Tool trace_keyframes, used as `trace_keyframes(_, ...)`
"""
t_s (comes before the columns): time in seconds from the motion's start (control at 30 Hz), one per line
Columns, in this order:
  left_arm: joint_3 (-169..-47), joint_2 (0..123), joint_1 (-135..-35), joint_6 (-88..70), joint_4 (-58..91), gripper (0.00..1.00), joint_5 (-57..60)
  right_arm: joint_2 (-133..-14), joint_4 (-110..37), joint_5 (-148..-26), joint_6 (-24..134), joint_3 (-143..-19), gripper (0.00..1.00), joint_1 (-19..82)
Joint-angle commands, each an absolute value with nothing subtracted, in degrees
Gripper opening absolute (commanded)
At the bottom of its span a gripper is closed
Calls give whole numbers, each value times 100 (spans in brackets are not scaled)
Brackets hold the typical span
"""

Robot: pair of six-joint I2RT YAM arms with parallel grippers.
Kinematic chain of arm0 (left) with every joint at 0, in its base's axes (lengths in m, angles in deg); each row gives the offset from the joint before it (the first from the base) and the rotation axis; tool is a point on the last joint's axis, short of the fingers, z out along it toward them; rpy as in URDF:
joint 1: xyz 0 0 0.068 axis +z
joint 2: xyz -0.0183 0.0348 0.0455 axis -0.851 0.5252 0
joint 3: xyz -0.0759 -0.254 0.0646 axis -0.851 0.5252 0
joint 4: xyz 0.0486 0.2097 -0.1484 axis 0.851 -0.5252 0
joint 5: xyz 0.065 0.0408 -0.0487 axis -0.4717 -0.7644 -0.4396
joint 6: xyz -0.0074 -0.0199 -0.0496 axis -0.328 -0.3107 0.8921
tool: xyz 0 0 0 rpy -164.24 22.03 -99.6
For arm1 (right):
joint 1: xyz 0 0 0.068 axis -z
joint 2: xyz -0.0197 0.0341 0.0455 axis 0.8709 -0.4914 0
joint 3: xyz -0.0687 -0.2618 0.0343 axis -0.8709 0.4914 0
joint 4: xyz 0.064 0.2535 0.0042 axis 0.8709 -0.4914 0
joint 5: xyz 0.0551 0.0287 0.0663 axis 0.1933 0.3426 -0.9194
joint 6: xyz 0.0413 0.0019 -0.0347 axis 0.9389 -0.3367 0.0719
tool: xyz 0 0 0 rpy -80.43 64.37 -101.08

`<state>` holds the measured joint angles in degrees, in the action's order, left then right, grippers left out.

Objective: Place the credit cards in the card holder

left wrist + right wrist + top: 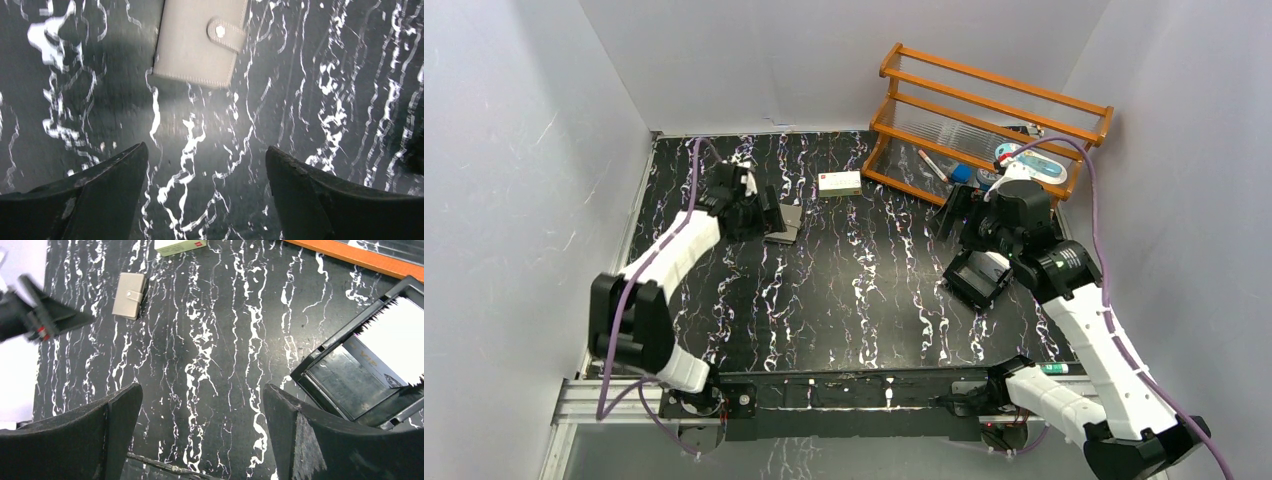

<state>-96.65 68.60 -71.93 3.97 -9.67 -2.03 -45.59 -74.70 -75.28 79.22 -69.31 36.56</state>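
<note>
The card holder [200,42] lies shut on the black marbled table, its snap tab [225,34] fastened. It also shows in the overhead view [788,224] and at the upper left of the right wrist view [129,295]. My left gripper [206,155] hovers just short of it, open and empty [769,212]. The credit cards [392,335] show as a pale sheet inside a black open-topped tray [320,357]. My right gripper [202,395] is open and empty beside that tray, above bare table [959,215].
A white box with a red mark [839,183] lies behind the card holder. A wooden rack [984,120] holding pens and small items stands at the back right. The black tray [977,278] sits under the right wrist. White walls enclose the table.
</note>
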Motion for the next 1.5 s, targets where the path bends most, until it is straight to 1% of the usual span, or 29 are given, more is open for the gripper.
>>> trace_keyframes(0.0, -10537, 7722, -7111, -20, -1246, 78, -532, -4354, -7094, -7953, 7586, -7214, 98, 3676)
trace_keyframes(0.03, -10636, 7919, -7087, -39, -1186, 71, -504, -4343, -7088, -7996, 7578, -7222, 98, 3675)
trace_keyframes(0.1, -10712, 8225, -7058, -77, -961, 60, -380, -4335, -7094, -8075, 7564, -7225, 98, 3675)
trace_keyframes(0.17, -10821, 8447, -7049, -56, -836, 52, -339, -4312, -7113, -8110, 7579, -7216, 98, 3675)
trace_keyframes(0.2, -10869, 8544, -7051, -51, -801, 50, -327, -4295, -7121, -8118, 7593, -7203, 98, 3675)
trace_keyframes(0.33, -10958, 8803, -7042, -112, -664, 50, -350, -4163, -7123, -8192, 7694, -7113, 98, 3677)
trace_keyframes(0.47, -11031, 9019, -7004, -235, -649, 53, -341, -3979, -7112, -8250, 7784, -7004, 98, 3675)
trace_keyframes(0.63, -11019, 9225, -6881, -343, -474, 56, -23, -3933, -7141, -8284, 7819, -6990, 98, 3676)
trace_keyframes(0.83, -11140, 9572, -6847, -526, -539, 55, 255, -3981, -7158, -8304, 7907, -6997, 98, 3677)
trace_keyframes(0.9, -11172, 9641, -6850, -606, -594, 54, 375, -3995, -7154, -8290, 7962, -6971, 97, 3676)
trace_keyframes(0.93, -11175, 9665, -6848, -605, -634, 50, 405, -4012, -7187, -8241, 8019, -6969, 96, 3680)
trace_keyframes(1.03, -11143, 9637, -6850, -553, -690, 22, 641, -4129, -7316, -8098, 8082, -6979, 96, 3680)
trace_keyframes(1.1, -11124, 9560, -6846, -450, -822, 11, 772, -4174, -7327, -8113, 8098, -6913, 96, 3682)
trace_keyframes(1.17, -11045, 9387, -6846, -346, -909, 2, 968, -4215, -7280, -8174, 8158, -6823, 96, 3677)
trace_keyframes(1.2, -10950, 9268, -6851, -288, -911, 0, 1090, -4242, -7256, -8211, 8206, -6781, 96, 3676)
trace_keyframes(1.37, -10367, 8465, -6886, -34, -828, 0, 1637, -4428, -7113, -8371, 8468, -6551, 92, 3675)
trace_keyframes(1.47, -9869, 7872, -6994, 216, -686, 0, 1875, -4602, -6988, -8557, 8631, -6435, 87, 3677)
